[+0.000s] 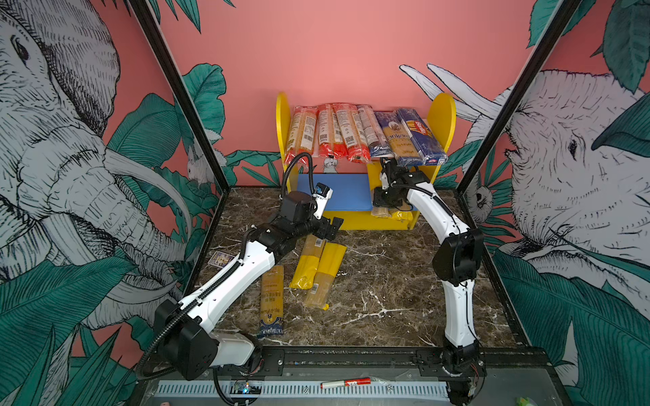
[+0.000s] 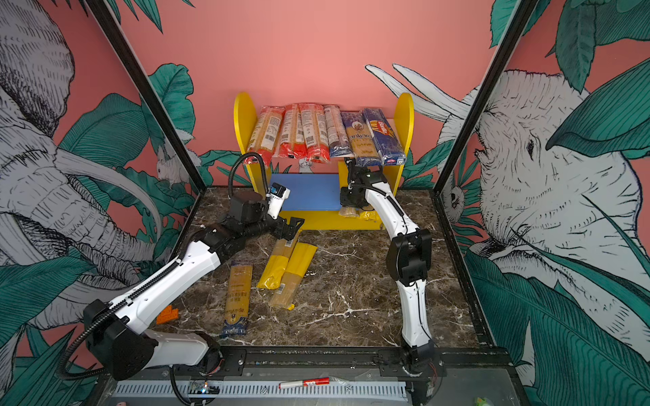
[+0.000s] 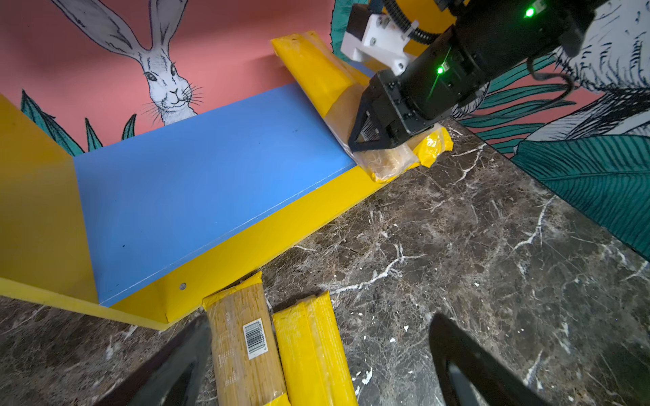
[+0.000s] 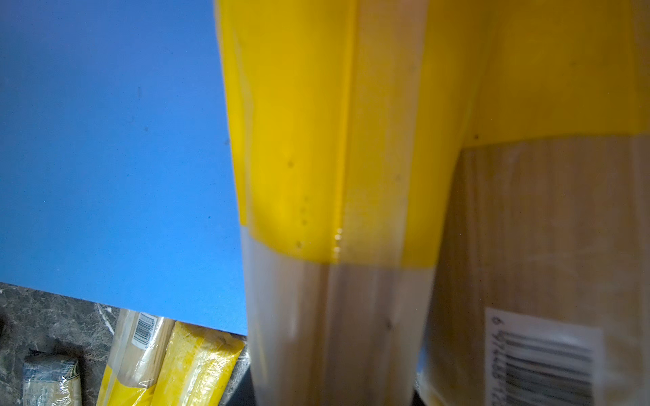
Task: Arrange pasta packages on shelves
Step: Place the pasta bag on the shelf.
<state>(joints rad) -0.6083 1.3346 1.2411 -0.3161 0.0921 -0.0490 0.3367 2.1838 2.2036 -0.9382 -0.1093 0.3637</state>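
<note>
1. Smooth white shells cover the left arm (image 1: pixel 246 267) and the right arm (image 1: pixel 457 309), and both have bulky black joints (image 1: pixel 457 260).
2. A ribbed black hose (image 1: pixel 297 161) belongs to the left arm, and a thin black cable (image 1: pixel 444 208) runs along the right.
3. The white camera block (image 1: pixel 323 197) has a blue label.
4. The black right wrist housing (image 3: pixel 457 59) shows two green lights, beside a screwed white bracket (image 3: pixel 376 42).
5. The left gripper (image 3: pixel 320 321) has black fingers (image 3: pixel 467 358).

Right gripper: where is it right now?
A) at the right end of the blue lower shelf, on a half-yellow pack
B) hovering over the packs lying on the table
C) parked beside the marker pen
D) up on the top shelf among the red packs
A: the left wrist view shows the right gripper clamped on a half-yellow pack that lies at the right end of the blue lower shelf.
</note>
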